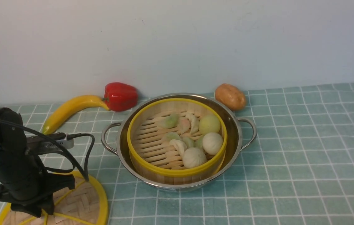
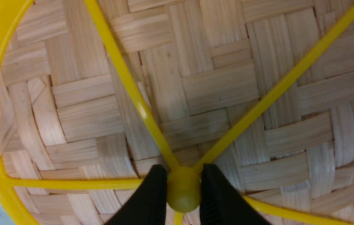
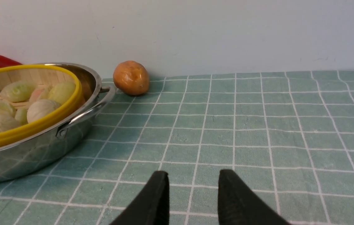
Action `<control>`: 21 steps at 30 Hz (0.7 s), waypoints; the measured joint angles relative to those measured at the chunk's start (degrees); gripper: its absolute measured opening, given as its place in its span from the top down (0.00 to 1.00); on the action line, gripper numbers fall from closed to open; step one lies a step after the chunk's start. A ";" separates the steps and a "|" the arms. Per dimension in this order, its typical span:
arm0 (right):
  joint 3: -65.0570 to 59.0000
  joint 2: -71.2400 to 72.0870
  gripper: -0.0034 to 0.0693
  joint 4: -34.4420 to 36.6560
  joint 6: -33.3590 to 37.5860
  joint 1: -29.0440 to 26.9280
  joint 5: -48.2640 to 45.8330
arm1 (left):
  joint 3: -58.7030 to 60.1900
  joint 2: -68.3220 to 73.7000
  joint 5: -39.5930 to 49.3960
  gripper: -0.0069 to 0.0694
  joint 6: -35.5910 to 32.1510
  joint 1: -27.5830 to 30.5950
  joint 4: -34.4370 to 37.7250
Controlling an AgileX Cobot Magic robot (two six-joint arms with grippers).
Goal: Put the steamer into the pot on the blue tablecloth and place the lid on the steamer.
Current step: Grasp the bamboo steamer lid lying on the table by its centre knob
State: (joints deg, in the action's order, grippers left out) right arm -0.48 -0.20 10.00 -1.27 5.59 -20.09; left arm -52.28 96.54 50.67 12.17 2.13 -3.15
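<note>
The steamer (image 1: pixel 177 140) is seated in the pot (image 1: pixel 231 125). The lid (image 1: pixel 81 200), left of the pot, is pinched at its hub by the left gripper (image 2: pixel 184 168). The right gripper (image 3: pixel 192 184) is parted and empty, and a lift over the pot is called for next.

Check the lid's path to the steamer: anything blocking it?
Nothing visible. The left end effector grips the lid by its hub, near-left of the pot. The steamer sits in the pot, top uncovered. The banana and red pepper lie farther back, off that path.

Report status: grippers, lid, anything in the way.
Left gripper shut on lid hub, lid on cloth. Right gripper open, empty. Steamer seated in pot. Nothing between lid and pot.
</note>
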 joint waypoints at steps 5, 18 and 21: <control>0.00 0.00 0.62 0.00 0.00 0.00 0.00 | 0.00 0.00 0.28 0.76 -2.49 0.00 0.23; 0.00 0.00 0.62 0.00 0.06 0.00 0.00 | -15.86 -13.01 7.11 0.76 -13.38 -0.72 -5.03; 0.00 0.00 0.62 0.00 0.06 0.00 0.00 | -24.67 -13.01 10.48 0.76 -23.34 -3.21 1.23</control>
State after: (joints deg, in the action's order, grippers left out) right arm -0.48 -0.20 10.00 -1.21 5.59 -20.09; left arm -76.95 83.53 61.15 -11.17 -1.08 -1.91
